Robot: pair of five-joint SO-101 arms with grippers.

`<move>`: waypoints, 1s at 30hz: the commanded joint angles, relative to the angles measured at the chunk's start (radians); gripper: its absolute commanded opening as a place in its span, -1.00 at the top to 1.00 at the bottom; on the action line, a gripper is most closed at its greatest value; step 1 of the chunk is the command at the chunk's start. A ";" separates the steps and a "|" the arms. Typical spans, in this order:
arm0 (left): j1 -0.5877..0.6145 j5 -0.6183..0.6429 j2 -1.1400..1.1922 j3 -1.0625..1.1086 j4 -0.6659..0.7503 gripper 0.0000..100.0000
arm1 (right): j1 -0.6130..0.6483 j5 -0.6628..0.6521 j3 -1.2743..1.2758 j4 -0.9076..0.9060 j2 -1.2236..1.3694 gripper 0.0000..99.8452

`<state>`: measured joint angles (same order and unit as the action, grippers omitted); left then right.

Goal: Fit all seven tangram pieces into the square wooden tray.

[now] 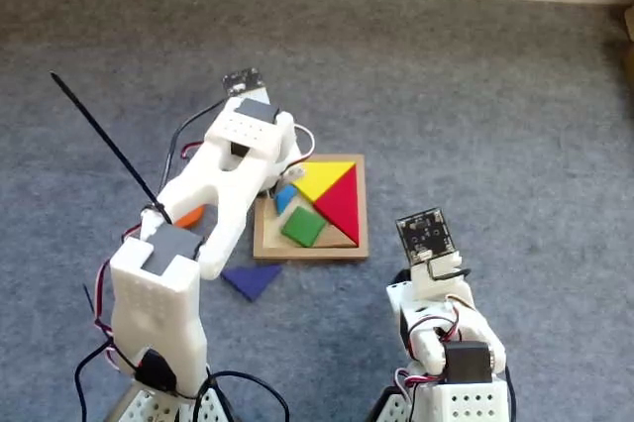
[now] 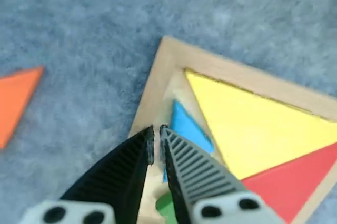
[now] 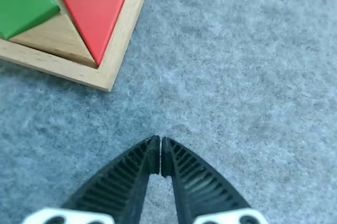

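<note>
Grey carpet covers the whole work surface. Nearest, the right gripper hangs over bare carpet just off the near right corner of the square wooden tray, its jaws together with nothing between them. A dark blue triangle lies on the carpet just outside the tray's near left corner. An orange piece lies left of the tray, partly under the left arm.

In the tray are five pieces: green square, red triangle, light-blue piece, yellow triangle, plain wood triangle. Bare wood shows at the near left corner.

The left gripper sits over the tray's left border beside the light-blue piece, jaws closed, empty. Open carpet extends right of the tray and beyond it.
</note>
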<state>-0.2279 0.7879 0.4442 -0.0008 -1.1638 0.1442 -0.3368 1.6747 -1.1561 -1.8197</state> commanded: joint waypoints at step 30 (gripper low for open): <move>0.053 -0.066 -0.303 0.005 -0.236 0.89 | -0.012 -0.002 0.113 0.019 -0.018 0.95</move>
<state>-0.2585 0.7311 0.2417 0.0192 -1.3679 0.1442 -0.3368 1.6747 -1.1561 -1.8197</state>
